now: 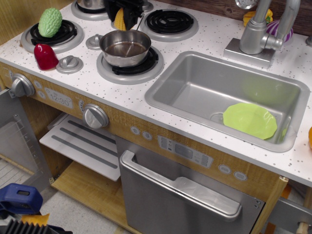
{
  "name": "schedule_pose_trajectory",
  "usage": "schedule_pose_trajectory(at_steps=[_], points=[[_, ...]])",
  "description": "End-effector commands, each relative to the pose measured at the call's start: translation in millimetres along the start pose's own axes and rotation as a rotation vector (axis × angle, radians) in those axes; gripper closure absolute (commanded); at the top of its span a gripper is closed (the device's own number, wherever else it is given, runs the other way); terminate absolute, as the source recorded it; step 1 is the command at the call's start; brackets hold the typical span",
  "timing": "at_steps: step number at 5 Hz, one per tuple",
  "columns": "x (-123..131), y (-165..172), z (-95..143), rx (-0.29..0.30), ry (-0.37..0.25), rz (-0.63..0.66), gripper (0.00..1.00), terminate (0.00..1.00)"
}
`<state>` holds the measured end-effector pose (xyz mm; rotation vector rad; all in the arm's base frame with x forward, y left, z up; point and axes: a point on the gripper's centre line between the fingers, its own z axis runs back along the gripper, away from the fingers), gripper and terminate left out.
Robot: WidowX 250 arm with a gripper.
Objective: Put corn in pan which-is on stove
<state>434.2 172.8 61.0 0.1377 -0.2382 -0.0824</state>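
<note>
The steel pan (125, 48) stands empty on the front right burner of the stove (92, 41). Its wire loop handle points to the back. My gripper (122, 18) hangs at the top edge of the view, just behind the pan's far rim. Its black fingers are shut on the yellow corn (119, 19), which is held above the stove top. Most of the gripper is cut off by the frame's top edge.
A bumpy green vegetable (50, 22) lies on the front left burner and a red pepper (46, 56) beside it. A second pot (90, 4) stands at the back left. The sink (214, 90) to the right holds a lime-green plate (250, 120). The faucet (258, 31) stands behind it.
</note>
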Motion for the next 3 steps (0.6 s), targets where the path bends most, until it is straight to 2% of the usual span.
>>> schedule_pose_trajectory(at_steps=[1, 2, 3], points=[[11.4, 7.1, 39.8, 0.049, -0.090, 0.010, 0.00, 0.00], [11.4, 7.1, 39.8, 0.049, -0.090, 0.010, 0.00, 0.00], [11.4, 7.1, 39.8, 0.049, -0.090, 0.010, 0.00, 1.00]])
